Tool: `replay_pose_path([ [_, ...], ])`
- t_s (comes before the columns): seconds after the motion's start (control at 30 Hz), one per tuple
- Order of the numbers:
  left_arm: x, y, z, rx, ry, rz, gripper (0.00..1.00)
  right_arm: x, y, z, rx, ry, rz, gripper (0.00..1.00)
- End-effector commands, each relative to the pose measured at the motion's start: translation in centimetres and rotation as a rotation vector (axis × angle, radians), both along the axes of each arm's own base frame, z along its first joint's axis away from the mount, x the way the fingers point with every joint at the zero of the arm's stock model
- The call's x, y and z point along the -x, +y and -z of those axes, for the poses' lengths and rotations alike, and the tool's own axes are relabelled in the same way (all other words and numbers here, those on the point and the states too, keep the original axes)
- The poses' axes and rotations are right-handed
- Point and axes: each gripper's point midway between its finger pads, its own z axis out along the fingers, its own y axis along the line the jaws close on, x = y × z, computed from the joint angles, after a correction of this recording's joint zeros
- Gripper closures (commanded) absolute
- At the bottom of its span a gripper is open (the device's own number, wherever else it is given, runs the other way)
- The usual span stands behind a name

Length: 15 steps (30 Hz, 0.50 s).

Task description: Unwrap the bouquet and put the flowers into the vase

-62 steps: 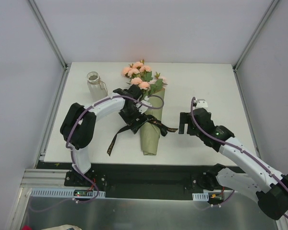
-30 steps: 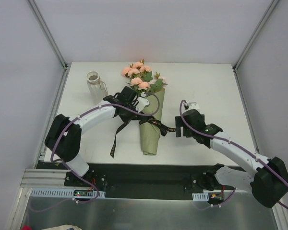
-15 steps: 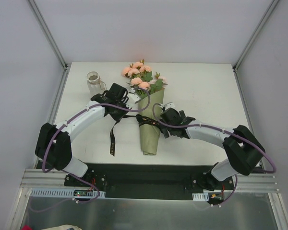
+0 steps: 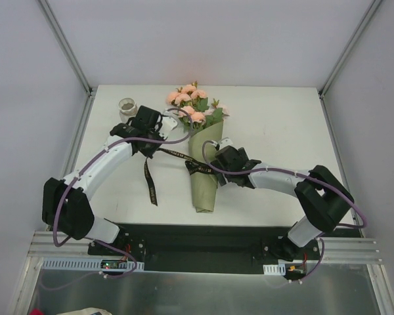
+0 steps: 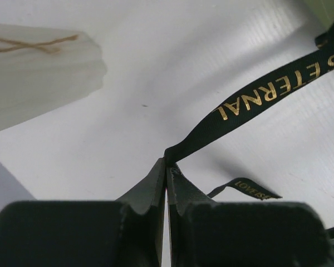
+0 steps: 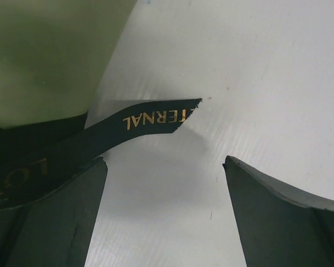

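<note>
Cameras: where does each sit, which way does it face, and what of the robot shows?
Top external: above and behind the arms, looking down on the table, bouquet and vase; both arms show.
Left wrist: on the left arm, looking along the shut left gripper that pinches the ribbon; vase at upper left.
Right wrist: on the right arm, looking down through the open right gripper at a ribbon end.
Shared: the ribbon shows in all three.

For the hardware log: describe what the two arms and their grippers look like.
The left arm and right arm share one build: white tubular links between bulky black joint housings, with a thin purple cable looping along each. The left gripper and right gripper are matte black and two-fingered, with no markings visible.
</note>
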Motion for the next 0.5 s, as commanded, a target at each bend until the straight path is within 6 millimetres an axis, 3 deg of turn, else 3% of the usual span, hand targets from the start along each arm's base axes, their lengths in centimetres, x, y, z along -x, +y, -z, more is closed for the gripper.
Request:
replay_pose_path([
  [0.0, -0.8, 2.1, -4.7, -0.006, -0.118, -0.079, 1.0, -1.1, 2.6, -1.0, -0.071, -0.041, -0.07, 0.1],
  [0.27, -0.8, 1.5, -3.0, -0.008, -0.053, -0.071, 1.0, -0.7, 7.3, -1.9, -0.109, -0.069, -0.271, 0.11],
  [0.47, -1.5, 0.9, -2.6, -0.007, -0.034, -0.065, 1.0, -0.4, 10.1, -2.4, -0.184, -0.049, -0.362, 0.18],
])
